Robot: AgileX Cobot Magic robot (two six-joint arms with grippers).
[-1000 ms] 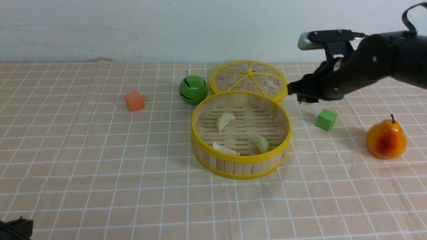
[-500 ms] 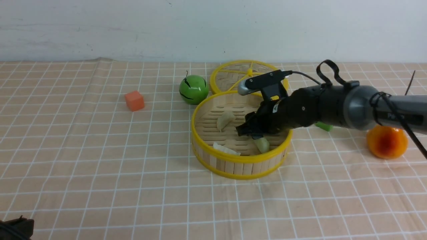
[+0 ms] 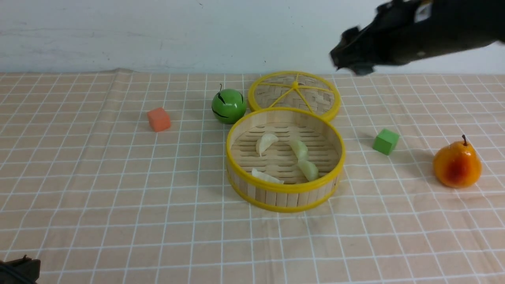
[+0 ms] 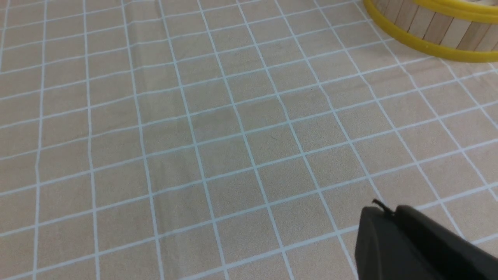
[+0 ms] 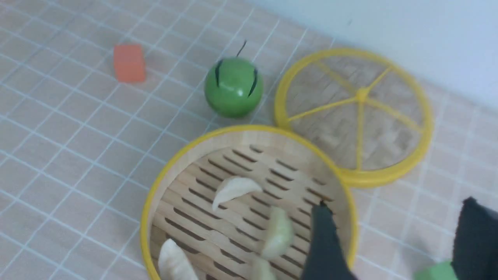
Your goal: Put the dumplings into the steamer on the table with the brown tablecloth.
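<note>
Room: plain white wall (image 3: 158, 35) behind.
Tabletop (image 3: 98, 221): under a tan checked cloth (image 3: 118, 79), wrinkled at 11 o'clock.
Steamer (image 3: 284, 189): mid-cloth, four dumplings (image 3: 266, 142) inside.
Right hand (image 5: 395, 217): high at the basket's 1 o'clock, fingers apart, empty.
Left hand (image 4: 383, 214): at 7 o'clock, fingers together.

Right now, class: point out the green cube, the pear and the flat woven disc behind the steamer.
green cube (image 3: 386, 141), front view, its middle.
pear (image 3: 457, 165), front view, the red patch on its body.
woven disc (image 3: 295, 84), front view, the hub where its yellow spokes meet.
</note>
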